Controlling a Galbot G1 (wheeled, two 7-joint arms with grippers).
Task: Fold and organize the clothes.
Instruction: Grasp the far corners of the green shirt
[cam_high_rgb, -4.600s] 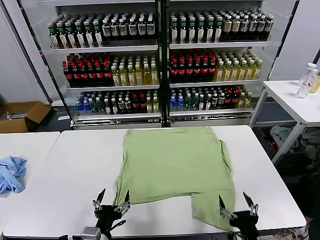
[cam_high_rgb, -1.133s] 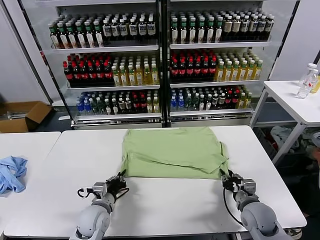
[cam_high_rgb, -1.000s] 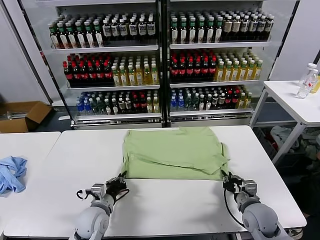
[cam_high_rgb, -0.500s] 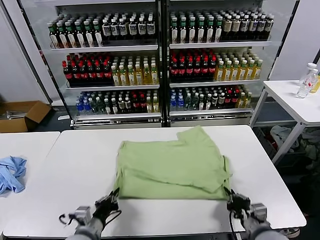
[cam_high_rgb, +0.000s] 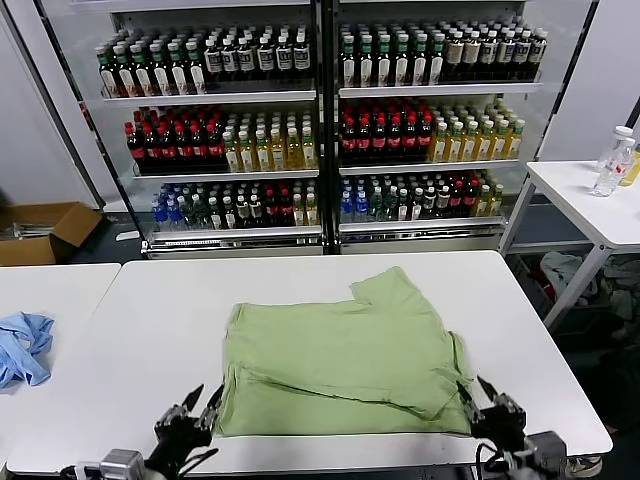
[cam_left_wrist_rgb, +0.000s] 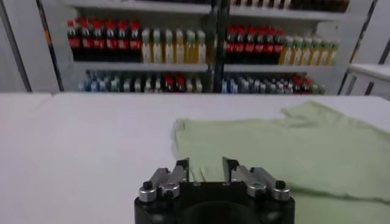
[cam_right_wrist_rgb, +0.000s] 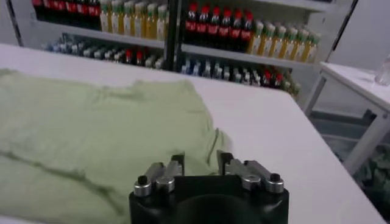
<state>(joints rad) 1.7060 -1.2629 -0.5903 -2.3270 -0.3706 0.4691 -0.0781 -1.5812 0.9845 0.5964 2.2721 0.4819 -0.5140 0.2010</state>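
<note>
The light sage-green T-shirt (cam_high_rgb: 345, 355) lies folded into a rough rectangle on the white table (cam_high_rgb: 150, 300), with one sleeve sticking out at the far side. Its print is hidden. My left gripper (cam_high_rgb: 190, 412) is open and empty at the shirt's near left corner, just off the cloth. My right gripper (cam_high_rgb: 482, 400) is open and empty at the near right corner. In the left wrist view the gripper (cam_left_wrist_rgb: 205, 170) faces the shirt (cam_left_wrist_rgb: 286, 140). In the right wrist view the gripper (cam_right_wrist_rgb: 199, 163) faces the shirt (cam_right_wrist_rgb: 91, 134), and the cloth's edge lies just beyond its fingertips.
A crumpled light blue cloth (cam_high_rgb: 22, 345) lies on the neighbouring table at the left. Glass-fronted coolers full of bottles (cam_high_rgb: 320, 120) stand behind. A small white table with a water bottle (cam_high_rgb: 610, 165) is at the right. A cardboard box (cam_high_rgb: 45, 230) sits on the floor.
The shirt was folded in half, then dragged toward the near edge by both grippers. Both grippers have let go of its corners, opened and drawn back.
</note>
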